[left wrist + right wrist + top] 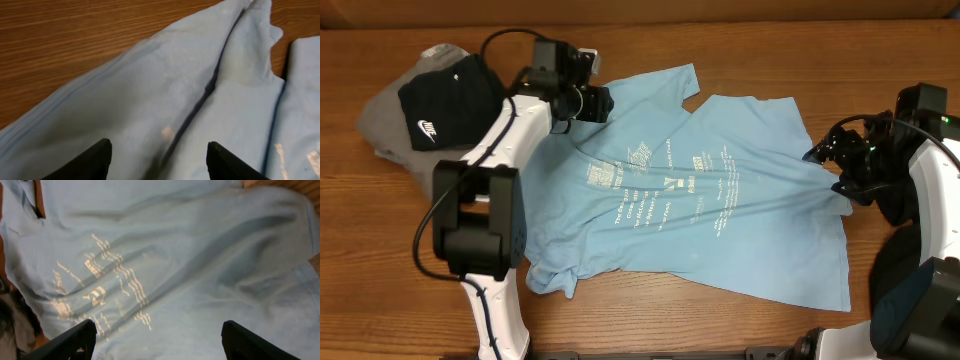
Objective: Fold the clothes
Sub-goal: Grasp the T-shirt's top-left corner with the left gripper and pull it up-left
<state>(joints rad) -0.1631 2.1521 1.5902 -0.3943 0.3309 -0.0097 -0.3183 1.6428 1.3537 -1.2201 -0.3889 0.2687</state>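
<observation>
A light blue T-shirt [720, 215] with white lettering lies spread and wrinkled across the middle of the wooden table. My left gripper [603, 103] hovers over its upper left sleeve, jaws open; in the left wrist view the fingers [95, 162] straddle a fold of blue cloth [150, 85] with nothing between them. My right gripper [828, 168] is at the shirt's right edge, also open. In the right wrist view its fingers [75, 340] stand wide apart above the lettered cloth [190, 240], holding nothing. A grey garment [385, 120] with a black Nike piece [445, 100] on top is piled at the far left.
The left arm's white link and black base [480, 215] stand over the table to the left of the shirt. The right arm's body [920, 240] fills the right edge. Bare wood [720, 320] shows in front of the shirt's hem.
</observation>
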